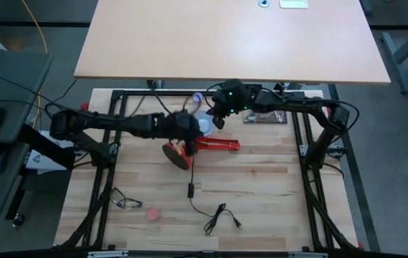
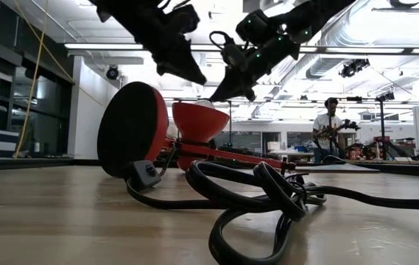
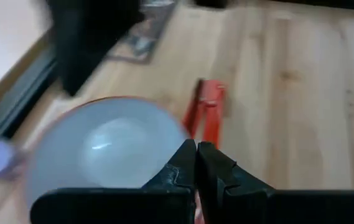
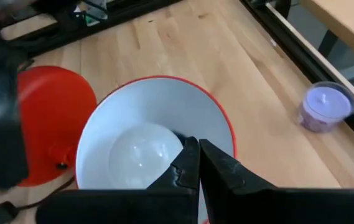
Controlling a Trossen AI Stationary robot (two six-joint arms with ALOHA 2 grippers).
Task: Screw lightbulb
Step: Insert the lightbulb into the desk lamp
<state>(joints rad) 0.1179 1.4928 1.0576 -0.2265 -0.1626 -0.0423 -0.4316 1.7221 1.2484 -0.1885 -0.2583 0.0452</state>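
Observation:
A red lamp lies on its side on the wooden table, its round base on edge. Its shade is red outside and white inside. The lightbulb, frosted white, sits inside the shade; its screw base is hidden. My left gripper hangs shut above the shade. My right gripper hangs shut just beside it, also above the shade. Nothing is between the fingers of either.
A black cord from the lamp lies coiled toward the near edge. A pale lavender round thing stands by the far frame rail. A pink disc lies near left. A person stands in the room beyond.

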